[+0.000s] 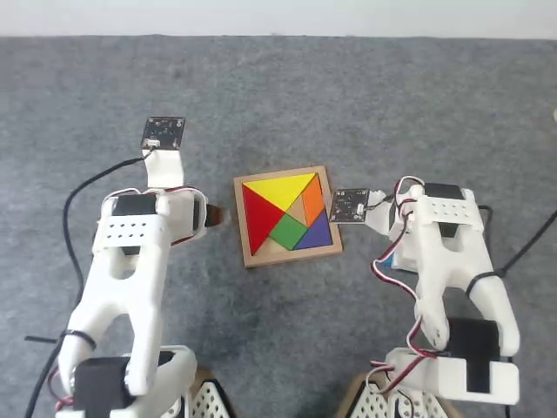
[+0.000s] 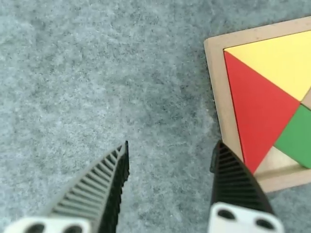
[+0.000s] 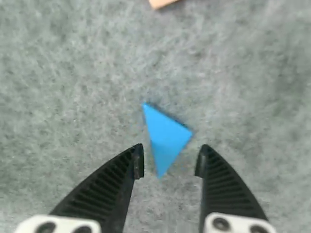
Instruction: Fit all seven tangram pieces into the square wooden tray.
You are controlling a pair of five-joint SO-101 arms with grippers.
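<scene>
The right tool (image 3: pixel 171 149) is partly spread around a blue triangle (image 3: pixel 165 134) on the tabletop (image 3: pixel 73 73). The left tool (image 2: pixel 172 145) is spread too, just beside the tray (image 2: pixel 213 73).

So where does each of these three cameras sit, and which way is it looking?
High view: fixed overhead, looking down on both arms and the tray.
Left wrist view: on the left wrist, looking down past the open left fingers at mat and tray corner.
Right wrist view: on the right wrist, looking down past the open right fingers at a blue triangle.
Shared: high and left wrist views both show the red triangle.
</scene>
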